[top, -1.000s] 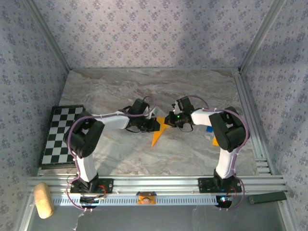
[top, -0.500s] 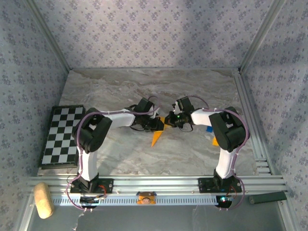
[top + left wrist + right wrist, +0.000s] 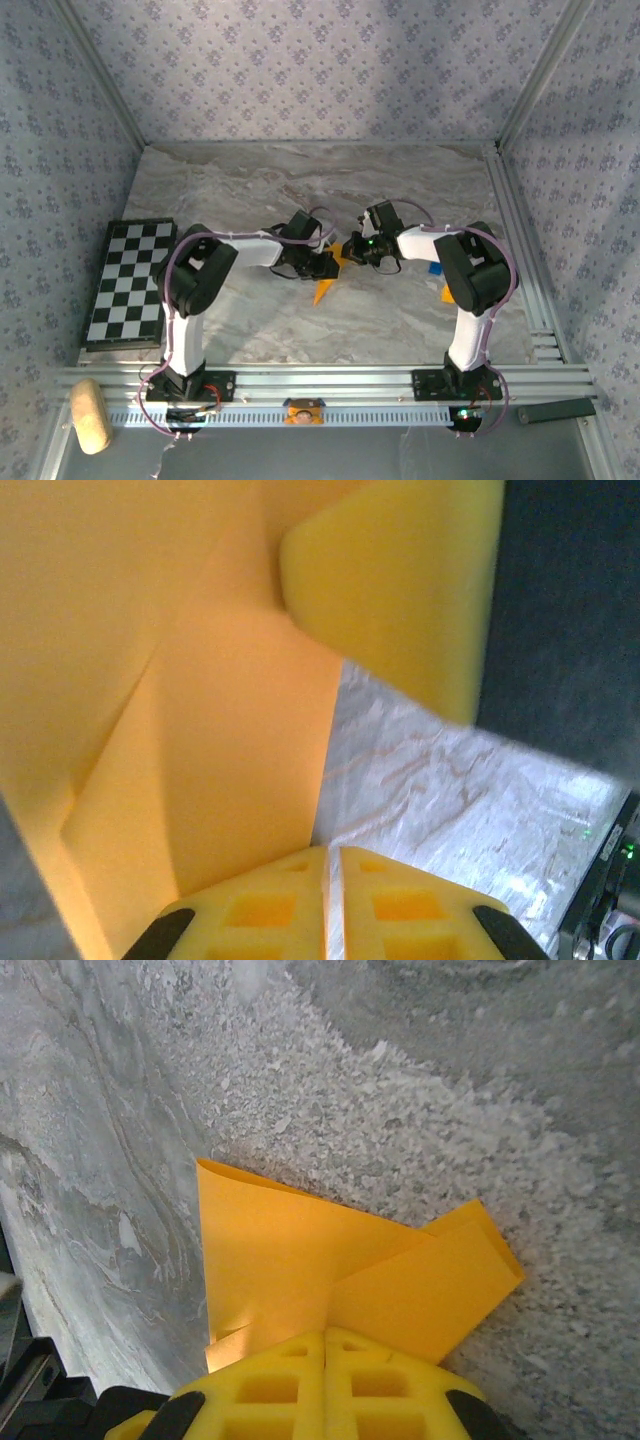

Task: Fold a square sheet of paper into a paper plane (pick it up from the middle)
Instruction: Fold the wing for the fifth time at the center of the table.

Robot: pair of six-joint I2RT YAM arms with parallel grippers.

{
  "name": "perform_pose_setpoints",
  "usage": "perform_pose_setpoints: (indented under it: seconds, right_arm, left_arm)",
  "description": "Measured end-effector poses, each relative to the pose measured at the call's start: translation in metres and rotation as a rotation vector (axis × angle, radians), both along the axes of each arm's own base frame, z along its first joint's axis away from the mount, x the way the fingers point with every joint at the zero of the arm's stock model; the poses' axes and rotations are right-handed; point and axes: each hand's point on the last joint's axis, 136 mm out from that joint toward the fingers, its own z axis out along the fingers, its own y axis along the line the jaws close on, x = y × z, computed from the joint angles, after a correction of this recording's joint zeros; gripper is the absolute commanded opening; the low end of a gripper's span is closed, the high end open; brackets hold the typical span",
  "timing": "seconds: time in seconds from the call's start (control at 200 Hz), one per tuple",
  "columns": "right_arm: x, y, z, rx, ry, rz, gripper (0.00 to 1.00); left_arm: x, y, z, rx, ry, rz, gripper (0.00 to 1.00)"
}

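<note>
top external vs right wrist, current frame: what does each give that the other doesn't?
Top external adds layout: the left gripper and right gripper face each other mid-table at the folded orange paper, whose sharp tip points toward the near edge. The chequered board lies at the left and a small blue bit by the right arm. Right wrist adds detail: overlapping folded layers with a crease, and the right jaws shut on the paper. Both share the paper on the marble table.
</note>
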Motion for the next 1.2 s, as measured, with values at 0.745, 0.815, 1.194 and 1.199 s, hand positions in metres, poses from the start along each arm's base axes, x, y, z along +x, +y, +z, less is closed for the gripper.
perform_pose_setpoints:
  seconds: [0.745, 0.815, 1.194, 1.199]
  right_arm:
    - [0.000, 0.000, 0.000, 0.000, 0.003, -0.002, 0.00]
    - [0.000, 0.000, 0.000, 0.001, 0.003, -0.001, 0.00]
    - [0.002, 0.003, 0.003, 0.026, -0.004, 0.008, 0.08]
    - [0.002, 0.003, 0.004, 0.026, -0.004, 0.009, 0.08]
  left_arm:
    - [-0.066, 0.047, -0.003, 0.109, 0.027, -0.080, 0.11]
    - [-0.074, 0.051, -0.003, 0.126, 0.039, -0.088, 0.10]
    - [-0.041, 0.071, 0.040, 0.152, -0.088, 0.051, 0.11]
    - [-0.040, 0.072, 0.040, 0.152, -0.089, 0.055, 0.11]
